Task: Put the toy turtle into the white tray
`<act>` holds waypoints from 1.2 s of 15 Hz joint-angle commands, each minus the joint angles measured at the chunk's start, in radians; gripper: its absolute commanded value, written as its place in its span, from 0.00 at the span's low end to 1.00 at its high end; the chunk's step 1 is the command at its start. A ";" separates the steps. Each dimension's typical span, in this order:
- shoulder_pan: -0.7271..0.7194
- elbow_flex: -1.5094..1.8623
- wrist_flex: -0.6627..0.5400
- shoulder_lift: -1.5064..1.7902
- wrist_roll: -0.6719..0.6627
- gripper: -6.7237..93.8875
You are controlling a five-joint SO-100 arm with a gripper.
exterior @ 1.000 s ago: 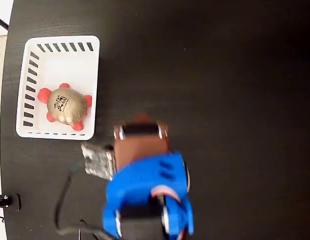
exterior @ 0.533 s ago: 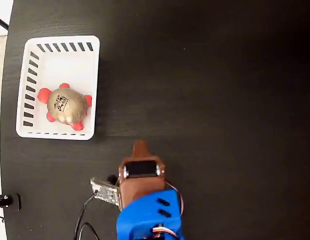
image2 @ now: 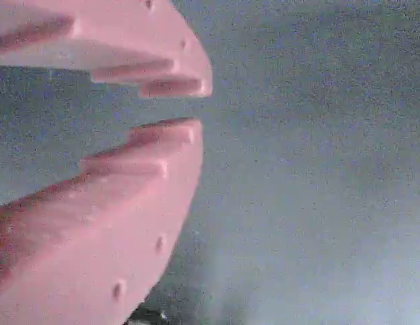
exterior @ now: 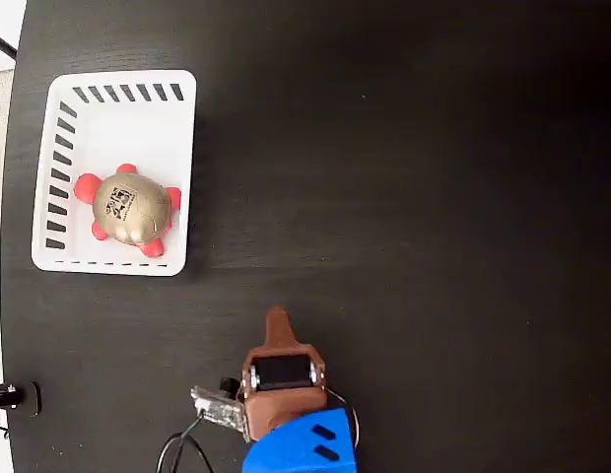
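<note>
Turtle: the turtle (exterior: 134,210) lay inside the tray (exterior: 183,148), shell up, toward the tray's lower end in the fixed view
Tray: it sat flat on the dark table (exterior: 434,197), with only the turtle in it
Gripper: the gripper (image2: 190,108) was well apart from the tray, below and to the right of it in the fixed view; the wrist view showed a narrow gap between its fingertips and nothing held
Step in hand: by my judgement the placing was done and the arm (exterior: 286,414) was clearing off
Doing it well: keep the arm well away from the tray, so nothing nudges the tray or turtle
Count: one turtle, one tray, one arm with one gripper
</note>
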 commanded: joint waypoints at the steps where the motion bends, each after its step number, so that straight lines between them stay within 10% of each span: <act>1: -0.006 0.041 0.021 0.008 0.005 0.07; 18: 0.003 0.040 0.060 0.008 0.035 0.07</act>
